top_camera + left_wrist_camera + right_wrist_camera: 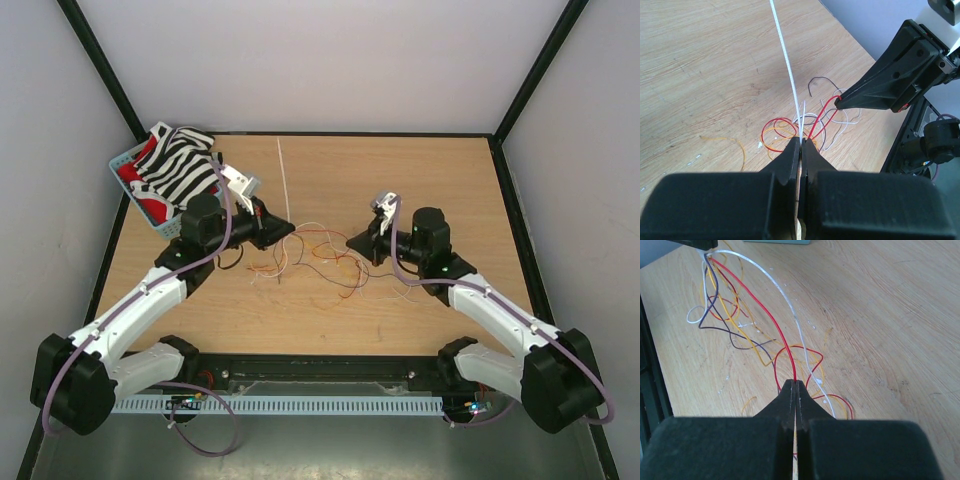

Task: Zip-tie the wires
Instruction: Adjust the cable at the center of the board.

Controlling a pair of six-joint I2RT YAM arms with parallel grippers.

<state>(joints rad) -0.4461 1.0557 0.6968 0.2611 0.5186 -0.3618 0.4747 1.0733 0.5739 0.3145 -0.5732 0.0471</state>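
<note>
The left claw (801, 141) pinches the thin, pale, straight plastic zip tie (786, 60), which points far across the wooden table (700, 75); the right claw (795, 382) is pressed together on a red strand of the hair-fine coloured wires (792, 367) mid-table; best to draw the strands taut before looping the tie.

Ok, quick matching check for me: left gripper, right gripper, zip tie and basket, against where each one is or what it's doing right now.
Things
1. left gripper
2. right gripper
3. zip tie
4. basket

Place or state
A. far-left corner of the table, with a zebra-striped cloth in it
B. shut on one red wire
C. shut on several wires bunched together
D. straight pale strip running away from the left jaws

Pairs: 1-C, 2-B, 3-D, 4-A
</note>
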